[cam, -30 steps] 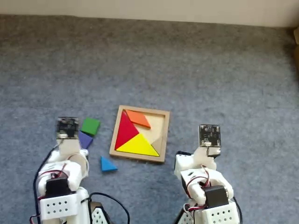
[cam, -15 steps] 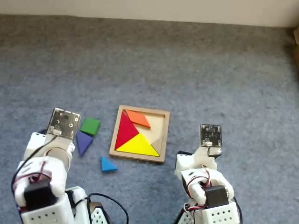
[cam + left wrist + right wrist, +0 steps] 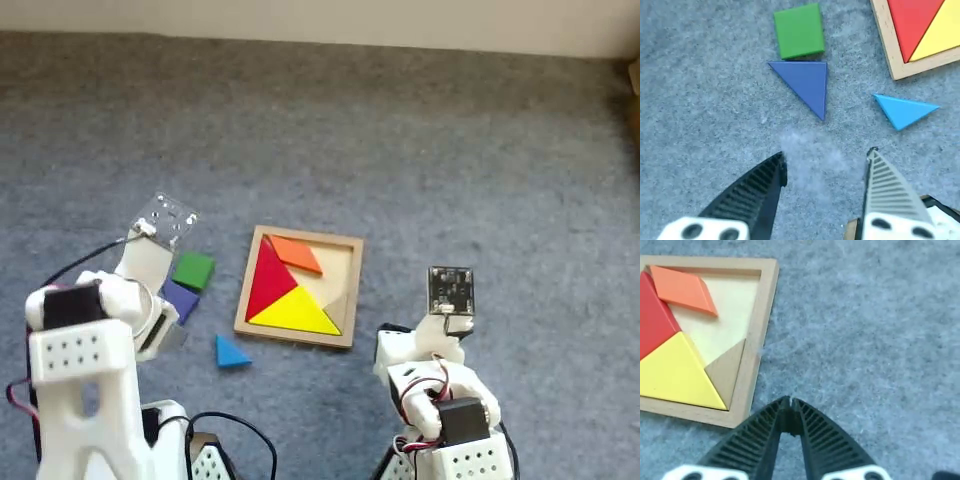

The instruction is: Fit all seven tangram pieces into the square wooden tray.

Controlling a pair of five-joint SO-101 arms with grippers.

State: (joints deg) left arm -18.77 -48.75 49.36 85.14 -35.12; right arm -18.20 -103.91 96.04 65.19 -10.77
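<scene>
A: Where is the tray (image 3: 338, 268)?

B: Flat on the grey carpet (image 3: 450, 150), between the two arms. Four pieces lie in it: a red triangle (image 3: 266, 280) along the left side, a yellow triangle (image 3: 295, 311) along the near edge, an orange slanted piece (image 3: 296, 254) at the far edge, and a tan triangle (image 3: 338, 305) in the near right corner, against the yellow one.

A: And the others?

B: Out on the carpet, left of the tray. A green square (image 3: 193, 270) lies near its left edge. A dark blue triangle (image 3: 181, 298) is right up against the square; I cannot tell if they touch. A light blue triangle (image 3: 231, 352) lies alone near the tray's near left corner.

A: The claws?

B: The left claw (image 3: 826, 153) hangs over bare carpet with its fingers spread wide and nothing between them, the dark blue triangle just ahead of it. The right claw (image 3: 789, 407) is pinched closed on nothing, above the carpet just beside the tray's near right corner.
</scene>
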